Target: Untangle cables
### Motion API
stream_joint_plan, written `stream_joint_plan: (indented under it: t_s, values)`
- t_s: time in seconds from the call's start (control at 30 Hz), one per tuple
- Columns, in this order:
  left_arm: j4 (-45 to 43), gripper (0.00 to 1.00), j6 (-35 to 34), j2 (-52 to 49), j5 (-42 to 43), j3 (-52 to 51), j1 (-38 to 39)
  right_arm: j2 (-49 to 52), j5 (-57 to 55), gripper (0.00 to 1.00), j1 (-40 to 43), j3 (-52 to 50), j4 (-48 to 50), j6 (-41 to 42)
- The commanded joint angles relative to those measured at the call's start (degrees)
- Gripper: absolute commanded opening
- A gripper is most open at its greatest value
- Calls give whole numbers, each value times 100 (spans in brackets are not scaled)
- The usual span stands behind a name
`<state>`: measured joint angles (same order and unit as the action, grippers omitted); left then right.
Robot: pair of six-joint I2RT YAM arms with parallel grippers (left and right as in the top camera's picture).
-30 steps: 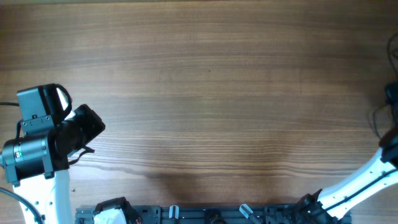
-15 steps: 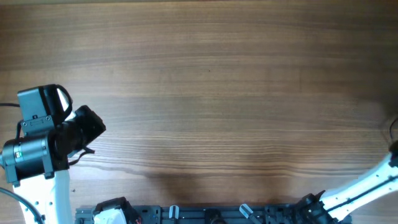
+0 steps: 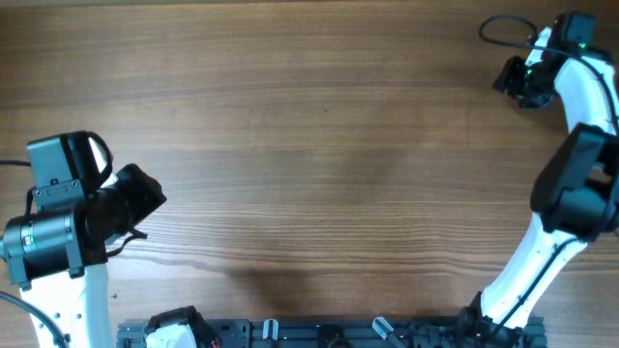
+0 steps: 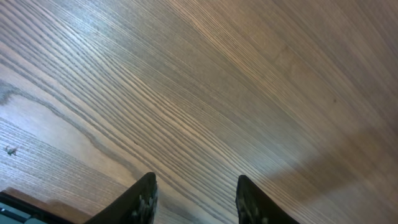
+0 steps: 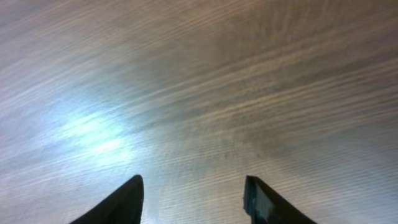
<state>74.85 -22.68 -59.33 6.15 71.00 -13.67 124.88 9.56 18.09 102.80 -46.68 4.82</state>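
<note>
Overhead view: the left gripper [image 3: 145,198] is sitting well up over the near left part of the wooden table [image 3: 319,145], with its arm [image 3: 58,232] rising from the near left corner. The right arm [image 3: 542,261] is reaching from the near right side up to the far right corner, and the right gripper [image 3: 510,79] is pointing left there.

Left wrist view: the left gripper's two fingers [image 4: 144,198] are showing at the bottom edge. The jaws are standing apart, with only bare wood grain between them.

Right wrist view: the picture is smeared and a pale glare is lying on the wood. The two dark fingers [image 5: 123,200] are nonetheless showing well apart, and nothing is sitting between them.

Task item: the only cables showing are on the arms, with a thin black cable loop [image 3: 503,23] arcing at the far right just beside the right wrist. The loop is the arm's own wiring, not one of the cables to be untangled. It is lying outside both jaws, and neither wrist view is showing it.

A dark mounting rail [image 3: 329,333] is running along the near edge, between the two arm bases.
</note>
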Motion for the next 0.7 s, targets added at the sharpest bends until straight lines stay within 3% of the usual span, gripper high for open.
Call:
stream_joint_plan:
  t_s: [0.0,0.23,0.43,0.67]
  values:
    - [0,44,-4,7,85,85,-22,-1257,-44,53,2,201,-437,-1263]
    - [2,55,319,7,35,85,-22,-3493,1582,52,2,199,-1191,-1722]
    - [-9,56,341,7,-151,85,-22,-5206,2544,47,4,192,-1727,-1718]
    - [-131,57,601,7,-151,85,-22,-7396,3757,44,2,192,-2404,-3003]
